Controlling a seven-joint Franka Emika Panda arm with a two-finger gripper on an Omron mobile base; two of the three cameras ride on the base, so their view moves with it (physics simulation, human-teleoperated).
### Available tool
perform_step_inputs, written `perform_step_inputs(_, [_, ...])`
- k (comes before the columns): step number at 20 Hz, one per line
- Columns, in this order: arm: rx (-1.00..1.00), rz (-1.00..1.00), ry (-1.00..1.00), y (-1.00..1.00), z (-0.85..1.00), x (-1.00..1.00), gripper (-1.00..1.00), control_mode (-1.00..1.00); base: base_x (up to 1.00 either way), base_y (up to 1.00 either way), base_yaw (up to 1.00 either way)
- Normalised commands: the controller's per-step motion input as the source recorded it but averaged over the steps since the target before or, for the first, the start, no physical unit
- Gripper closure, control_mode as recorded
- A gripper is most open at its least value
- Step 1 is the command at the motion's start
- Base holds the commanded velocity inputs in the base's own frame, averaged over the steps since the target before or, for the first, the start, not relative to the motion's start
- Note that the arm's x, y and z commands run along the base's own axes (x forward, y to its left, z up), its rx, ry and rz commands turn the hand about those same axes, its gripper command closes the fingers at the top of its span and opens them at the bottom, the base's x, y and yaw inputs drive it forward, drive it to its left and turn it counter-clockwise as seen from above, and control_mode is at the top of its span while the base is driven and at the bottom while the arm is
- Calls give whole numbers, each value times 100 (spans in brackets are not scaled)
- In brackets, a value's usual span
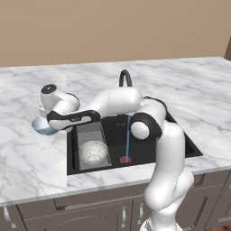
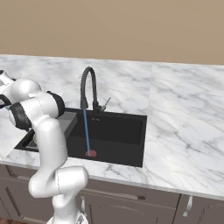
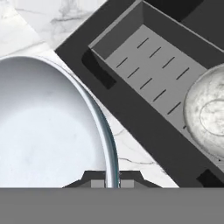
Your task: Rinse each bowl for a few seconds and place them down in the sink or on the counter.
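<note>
The hand view shows the claw point(image 3: 109, 183) clamped on the smooth blue bowl point(image 3: 48, 127) rim, speckled bowl point(image 3: 205, 114) right on the ridged tray point(image 3: 148, 65); right base view shows the water stream point(image 2: 86, 131).

A plain tan wall point(image 1: 113, 27) fills the top of the frame in both base views, evenly lit and unbroken. Along the bottom edge runs a row of brown cabinets point(image 1: 90, 214) with paneled fronts and pale metal handles point(image 1: 123, 216); one more handle point(image 2: 188, 205) shows at the lower right of the right base view.
</note>
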Motion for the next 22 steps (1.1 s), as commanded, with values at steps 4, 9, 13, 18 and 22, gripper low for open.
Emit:
perform_step_inputs(4, [0, -32, 0, -28, 33, -18, 100, -100, 0, 0, 0])
perform_step_inputs(9, [1, -26, 3, -42, 37, -30, 100, -100, 0, 0, 0])
perform_step_inputs(13, [6, -20, 5, -51, 24, -45, 100, -100, 0, 0, 0])
perform_step_inputs(18, [5, -11, 4, -44, 2, -51, 100, -100, 0, 0, 0])
perform_step_inputs(22, [6, -9, 0, -47, 0, -59, 100, -100, 0, 0, 0])
